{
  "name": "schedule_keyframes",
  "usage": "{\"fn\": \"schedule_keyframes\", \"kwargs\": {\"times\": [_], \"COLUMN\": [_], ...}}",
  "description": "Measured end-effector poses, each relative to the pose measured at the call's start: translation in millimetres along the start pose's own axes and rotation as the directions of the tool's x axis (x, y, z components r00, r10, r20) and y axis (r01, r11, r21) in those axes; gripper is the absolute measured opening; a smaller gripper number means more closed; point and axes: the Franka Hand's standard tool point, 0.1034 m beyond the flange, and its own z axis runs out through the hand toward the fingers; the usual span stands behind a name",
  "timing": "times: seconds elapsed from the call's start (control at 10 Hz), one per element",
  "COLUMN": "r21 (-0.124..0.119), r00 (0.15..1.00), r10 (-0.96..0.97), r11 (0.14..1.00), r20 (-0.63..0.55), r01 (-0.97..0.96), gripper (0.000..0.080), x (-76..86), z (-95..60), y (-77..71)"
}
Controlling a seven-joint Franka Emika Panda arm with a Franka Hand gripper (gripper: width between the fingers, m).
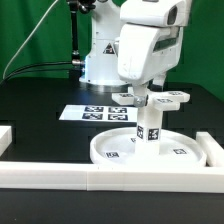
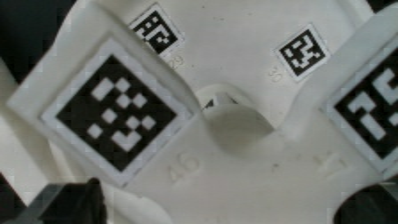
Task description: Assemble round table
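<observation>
Left to right, referenced to the gripper (image 1: pixel 141 100):

- Off to the exterior view's left of the gripper and farther back: marker board (image 1: pixel 90 114) flat on the black table (image 1: pixel 35 105). Ignore it.
- Directly below the gripper: post (image 1: pixel 148 128) standing upright at the centre of the round disc (image 1: pixel 112 150). The disc lies rim-up, pushed into the corner of the white border bars (image 1: pixel 60 177). Post looks seated on the disc; can't confirm it's screwed fully home.
- At the gripper: cross piece (image 1: pixel 162 99), level, arms sticking out to the exterior view's left and right. It sits on the post top. The fingers run down to it and stand apart on either side of the hub, but the pictures don't settle whether there's a pinch, so I can't tell whether it's held or only touched.
- Wrist view: tagged arms of the cross piece (image 2: pixel 125 105) fill the frame, with the post showing between two arms near centre. Dark fingertips (image 2: pixel 63 205) at the frame edge, blurred.

My read: the step is mating the cross piece to the post.

To do it well:
- Get the hub hole concentric with the post before pressing down.
- Keep the cross piece level; a tilted start will bind or cross-thread.
- Light downward force only, so the post doesn't tip and the disc stays against the bars.
- If it threads, turn in short regrips and check each arm clears the gripper.
</observation>
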Motion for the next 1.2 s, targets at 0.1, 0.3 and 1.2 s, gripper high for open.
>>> {"fn": "schedule_keyframes", "kwargs": {"times": [0.1, 0.3, 1.2], "r21": [0.000, 0.013, 0.063], "r00": [1.000, 1.000, 0.692], "r10": [0.000, 0.030, 0.722], "r11": [1.000, 0.999, 0.690], "r20": [0.000, 0.008, 0.005], "r01": [0.000, -0.030, -0.721], "gripper": [0.0637, 0.0465, 0.0445], "x": [-0.2, -2.2, 1.5], "z": [0.1, 0.9, 1.7], "y": [0.0, -2.9, -6.7]}}
